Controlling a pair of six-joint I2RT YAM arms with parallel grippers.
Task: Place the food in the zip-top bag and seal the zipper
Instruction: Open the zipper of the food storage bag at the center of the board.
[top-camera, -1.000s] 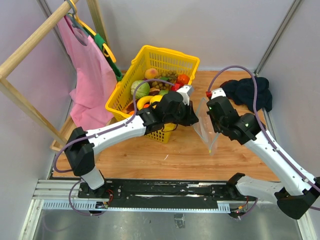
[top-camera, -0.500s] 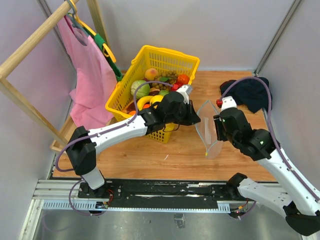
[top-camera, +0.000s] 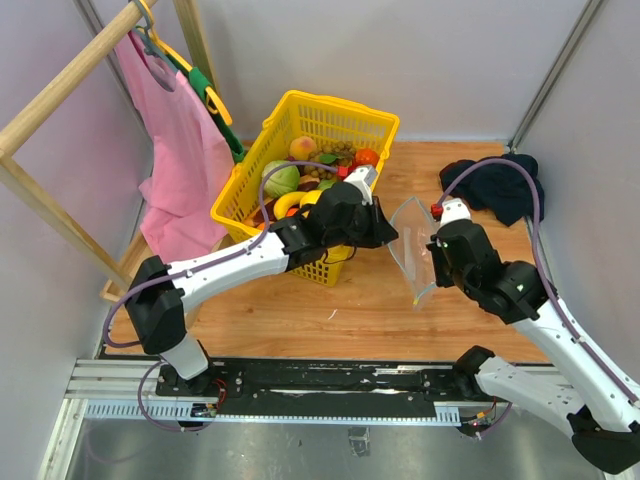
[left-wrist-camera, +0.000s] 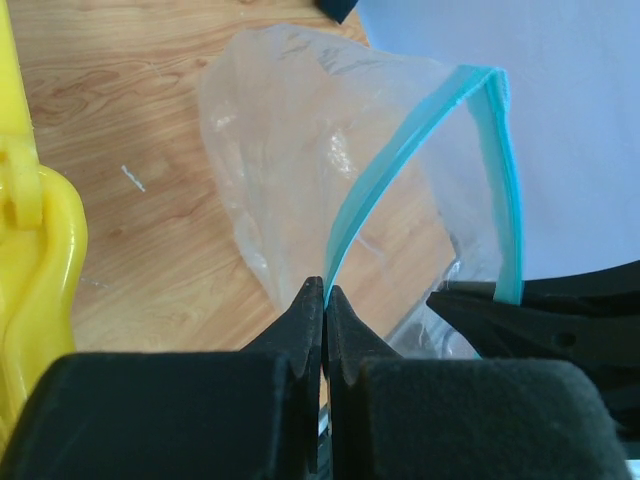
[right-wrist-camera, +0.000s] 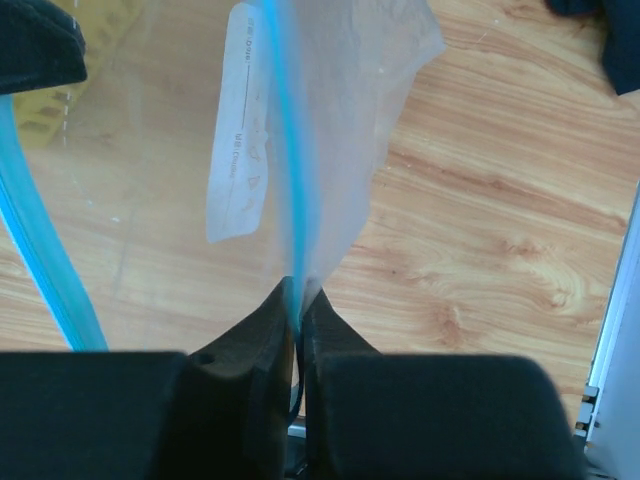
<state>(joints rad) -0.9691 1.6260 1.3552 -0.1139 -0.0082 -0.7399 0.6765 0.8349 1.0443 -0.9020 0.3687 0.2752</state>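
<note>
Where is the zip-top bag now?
In the top view the zip-top bag hangs right of the yellow basket, held between the left gripper and right gripper.

The top camera looked down from above and behind both arms, taking in the whole desk (top-camera: 350, 305). Each wrist camera faced forward past its own gripper, very near: the left gripper (left-wrist-camera: 325, 292), the right gripper (right-wrist-camera: 298, 292). All three views shared the zip-top bag (top-camera: 412, 250) and its zipper (right-wrist-camera: 289, 120).
</note>
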